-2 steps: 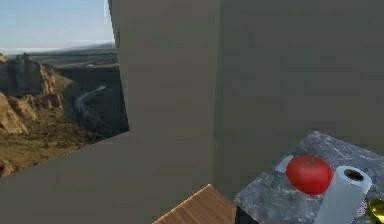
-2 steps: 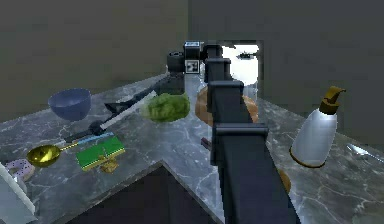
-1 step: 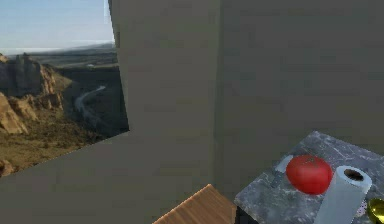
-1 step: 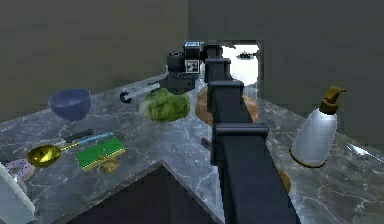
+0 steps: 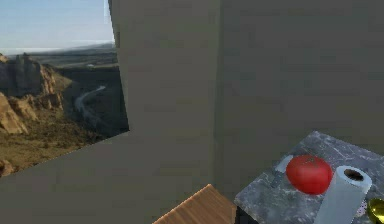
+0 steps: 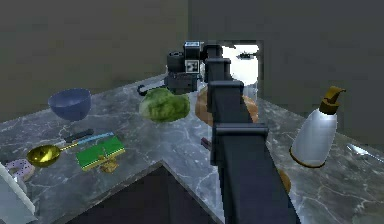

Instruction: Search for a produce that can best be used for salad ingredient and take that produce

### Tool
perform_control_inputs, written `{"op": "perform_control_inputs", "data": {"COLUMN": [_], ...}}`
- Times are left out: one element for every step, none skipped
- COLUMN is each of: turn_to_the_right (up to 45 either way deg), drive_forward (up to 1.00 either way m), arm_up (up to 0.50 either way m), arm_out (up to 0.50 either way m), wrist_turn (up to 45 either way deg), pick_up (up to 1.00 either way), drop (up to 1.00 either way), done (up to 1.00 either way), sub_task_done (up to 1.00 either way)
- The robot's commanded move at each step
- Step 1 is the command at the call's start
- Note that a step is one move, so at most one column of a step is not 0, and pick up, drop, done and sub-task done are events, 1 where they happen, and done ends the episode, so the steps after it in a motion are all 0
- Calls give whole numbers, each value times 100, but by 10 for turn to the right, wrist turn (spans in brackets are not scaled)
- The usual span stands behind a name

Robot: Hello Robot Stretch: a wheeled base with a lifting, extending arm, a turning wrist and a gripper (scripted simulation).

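Observation:
A leafy green lettuce-like head (image 6: 162,104) lies on the grey marble counter (image 6: 150,140). My dark arm (image 6: 235,140) rises from the bottom edge to its marked white squares (image 6: 191,55). The gripper (image 6: 177,84) hangs left of them, right at the green head. With the head resting on the counter there, I cannot tell whether the gripper holds anything. In the forward view a round red tomato (image 5: 310,174) sits on a marble countertop (image 5: 268,196) at the lower right.
A blue bowl (image 6: 70,100), a gold spoon (image 6: 45,154) and a flat green item (image 6: 102,152) lie on the counter's left. A white soap dispenser (image 6: 318,130) stands right of the arm. Dark cabinet fronts show below. A white paper roll (image 5: 345,195) stands by the tomato.

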Motion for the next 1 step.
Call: {"op": "perform_control_inputs", "data": {"turn_to_the_right": [0], "drive_forward": [0], "arm_up": [0], "arm_out": [0], "wrist_turn": [0], "pick_up": [100], "drop": [0], "done": [0], "sub_task_done": [0]}}
